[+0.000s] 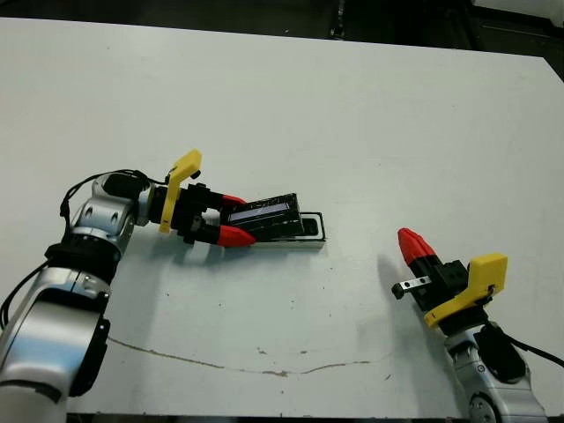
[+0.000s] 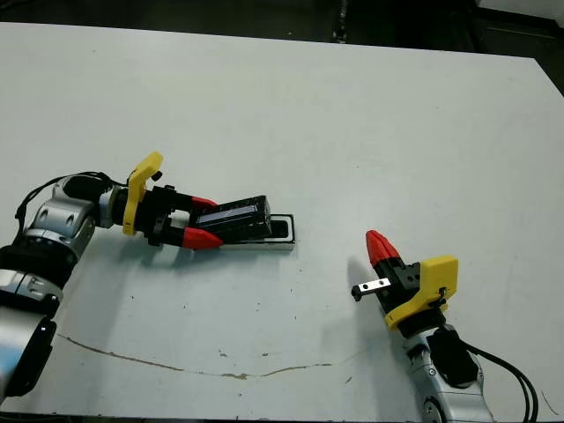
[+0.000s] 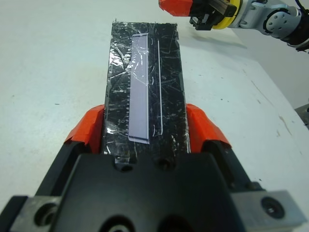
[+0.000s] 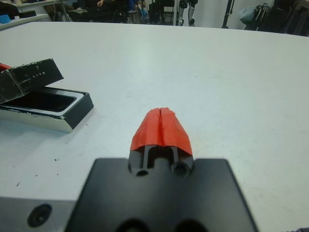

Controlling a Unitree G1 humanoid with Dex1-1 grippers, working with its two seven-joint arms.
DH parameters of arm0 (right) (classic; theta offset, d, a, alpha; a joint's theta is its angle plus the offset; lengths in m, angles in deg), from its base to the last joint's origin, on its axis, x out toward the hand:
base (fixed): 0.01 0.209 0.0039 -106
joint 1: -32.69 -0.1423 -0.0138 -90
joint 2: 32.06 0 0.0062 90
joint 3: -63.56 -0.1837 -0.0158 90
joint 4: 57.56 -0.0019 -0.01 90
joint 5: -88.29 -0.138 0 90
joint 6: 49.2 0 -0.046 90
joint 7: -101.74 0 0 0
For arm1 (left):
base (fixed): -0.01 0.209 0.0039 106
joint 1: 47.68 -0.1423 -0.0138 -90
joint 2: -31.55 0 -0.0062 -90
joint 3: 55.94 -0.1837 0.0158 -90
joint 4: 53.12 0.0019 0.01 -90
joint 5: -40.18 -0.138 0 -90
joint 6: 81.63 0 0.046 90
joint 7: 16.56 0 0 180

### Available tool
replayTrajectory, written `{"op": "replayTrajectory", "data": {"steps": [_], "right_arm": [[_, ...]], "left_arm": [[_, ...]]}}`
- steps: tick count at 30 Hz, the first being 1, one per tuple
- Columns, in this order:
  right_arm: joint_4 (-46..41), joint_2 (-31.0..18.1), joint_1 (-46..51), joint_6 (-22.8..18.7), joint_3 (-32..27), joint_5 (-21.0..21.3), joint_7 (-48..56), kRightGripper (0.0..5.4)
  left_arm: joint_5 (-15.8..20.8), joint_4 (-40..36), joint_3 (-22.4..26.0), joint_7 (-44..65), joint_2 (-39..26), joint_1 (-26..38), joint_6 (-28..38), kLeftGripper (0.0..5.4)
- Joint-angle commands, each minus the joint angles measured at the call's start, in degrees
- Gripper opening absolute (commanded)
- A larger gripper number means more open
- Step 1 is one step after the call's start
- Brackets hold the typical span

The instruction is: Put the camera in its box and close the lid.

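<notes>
My left gripper (image 1: 240,218) is shut on the lid (image 1: 269,216), a flat black glossy piece with a bluish-white strip (image 3: 140,87) along its top. The lid hangs tilted over the box (image 1: 315,240), its far end raised and its near end low between my fingers. Only the box's right end is uncovered. There its inside (image 4: 41,101) looks dark and glossy, and I take this for the camera lying in it. Off to the right, my right gripper (image 1: 407,238) is shut on nothing, well apart from the box.
A thin brown scratch (image 1: 264,370) runs across the white table near its front edge. The table's far edge (image 1: 352,44) borders a dark floor. Beyond the table the right wrist view shows chairs and seated people (image 4: 111,7).
</notes>
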Motion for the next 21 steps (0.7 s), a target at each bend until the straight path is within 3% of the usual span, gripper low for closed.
{"op": "replayTrajectory", "data": {"steps": [1, 11, 21], "right_arm": [[-0.45, -0.78, 1.01, -1.18, -0.39, 0.01, -0.61, 0.00], [-0.55, -0.67, 1.03, -0.91, -0.16, -0.11, -0.72, 0.00], [-0.46, -0.66, 1.20, -0.68, -0.09, 0.47, -1.22, 0.00]], "left_arm": [[-1.56, -0.60, -2.33, -1.22, 2.83, -2.63, -0.21, 3.19], [-1.78, -2.75, -4.35, -3.50, 5.70, -2.20, -3.60, 3.19], [-4.63, 5.05, -7.22, -2.43, 10.49, 1.84, -0.65, 3.19]]}}
